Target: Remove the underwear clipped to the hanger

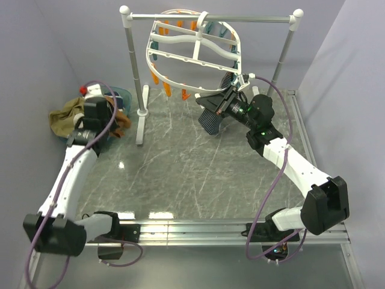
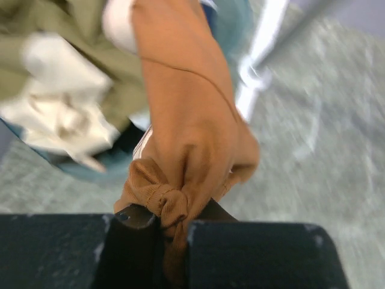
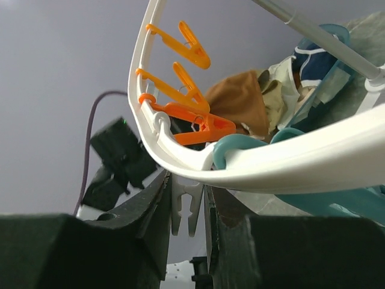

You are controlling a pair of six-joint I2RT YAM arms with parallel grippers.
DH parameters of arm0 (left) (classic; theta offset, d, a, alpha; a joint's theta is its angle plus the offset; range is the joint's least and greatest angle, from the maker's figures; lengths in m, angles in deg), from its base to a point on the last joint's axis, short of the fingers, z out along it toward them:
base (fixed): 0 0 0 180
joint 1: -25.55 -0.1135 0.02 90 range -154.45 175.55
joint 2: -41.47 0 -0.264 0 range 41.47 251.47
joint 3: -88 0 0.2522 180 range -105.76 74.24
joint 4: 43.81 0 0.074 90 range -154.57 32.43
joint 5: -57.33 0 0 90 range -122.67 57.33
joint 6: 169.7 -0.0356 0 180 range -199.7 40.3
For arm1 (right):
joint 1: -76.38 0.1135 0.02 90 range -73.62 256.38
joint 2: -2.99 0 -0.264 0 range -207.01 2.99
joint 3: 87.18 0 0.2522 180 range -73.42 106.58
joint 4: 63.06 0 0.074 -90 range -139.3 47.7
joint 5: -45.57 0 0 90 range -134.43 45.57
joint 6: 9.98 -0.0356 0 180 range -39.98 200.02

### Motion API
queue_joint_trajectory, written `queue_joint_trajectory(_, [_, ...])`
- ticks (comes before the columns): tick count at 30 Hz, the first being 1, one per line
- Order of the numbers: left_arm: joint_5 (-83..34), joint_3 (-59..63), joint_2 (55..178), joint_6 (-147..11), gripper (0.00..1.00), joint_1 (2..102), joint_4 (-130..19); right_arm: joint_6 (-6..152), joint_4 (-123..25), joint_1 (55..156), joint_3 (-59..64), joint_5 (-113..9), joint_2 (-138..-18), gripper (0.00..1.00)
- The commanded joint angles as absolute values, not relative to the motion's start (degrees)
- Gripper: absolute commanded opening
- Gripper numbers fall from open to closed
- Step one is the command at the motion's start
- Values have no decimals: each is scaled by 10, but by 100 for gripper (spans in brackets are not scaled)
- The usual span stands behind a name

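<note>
Top external view, left side: a teal basket sits at the far-left corner of the table. It holds a heap of cloth, olive and cream pieces. The right wrist view also shows a navy brief with white trim in that heap. The left gripper is at the basket's near-right rim.

Left wrist view (blurred): the jaws are clenched on the tan-brown brief, with a bunched fold pinched between the fingers. The rest of the brief stretches away toward the heap.

Centre: the rail stand stands upright on the table, just right of the basket. The hanger is hooked over the stand's top rail, its oval frame tilted. Orange clothespins dangle from its left rim. Teal clothespins are on the rim nearest the right arm.

Right: the right gripper is raised to the hanger's lower right rim.

Right wrist view: a white clip hangs under the rim and sits between the fingers, which lie against both its sides. The gripper is grasping the clip.

Top view: the dark striped brief hangs just below that gripper and rim, over the table. Cannot tell whether a pin holds it, or whether its lower edge touches the table.
</note>
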State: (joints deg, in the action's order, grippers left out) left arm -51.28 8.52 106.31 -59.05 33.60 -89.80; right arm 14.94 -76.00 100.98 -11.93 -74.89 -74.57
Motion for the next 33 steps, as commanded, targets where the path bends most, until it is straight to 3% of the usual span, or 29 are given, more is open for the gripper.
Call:
queue_joint_trajectory(1, [-471,33,1107,-623,0,274,-803,178,-740,1008,-98,-785,-725,0])
queue_joint_trajectory(5, [-464,-18,1205,-650,0,200,-756,197,-712,1006,-90,-804,-729,0])
queue_joint_trajectory(13, [-496,-96,1370,-655,1,148,-740,227,-675,1001,-79,-825,-731,0])
queue_joint_trajectory(14, [-497,-96,1375,-655,6,147,-741,229,-672,1001,-75,-831,-736,0])
queue_joint_trajectory(15, [-499,-93,1375,-651,21,147,-739,232,-671,1002,-71,-841,-737,0])
queue_joint_trajectory(16, [-502,-85,1363,-648,55,147,-734,232,-669,1001,-62,-847,-739,0])
queue_joint_trajectory(18, [-516,-50,1346,-646,94,147,-708,232,-667,1001,-55,-859,-749,0])
queue_joint_trajectory(19, [-531,-31,1332,-647,99,147,-702,231,-667,1001,-50,-867,-752,0])
queue_joint_trajectory(25, [-502,-3,1261,-637,99,158,-715,224,-682,1001,-36,-877,-762,0])
queue_joint_trajectory(31, [-363,50,1128,-693,99,338,-700,185,-706,1003,2,-941,-791,0])
queue_joint_trajectory(33, [-254,77,1107,-707,99,412,-694,181,-707,1002,7,-954,-796,0])
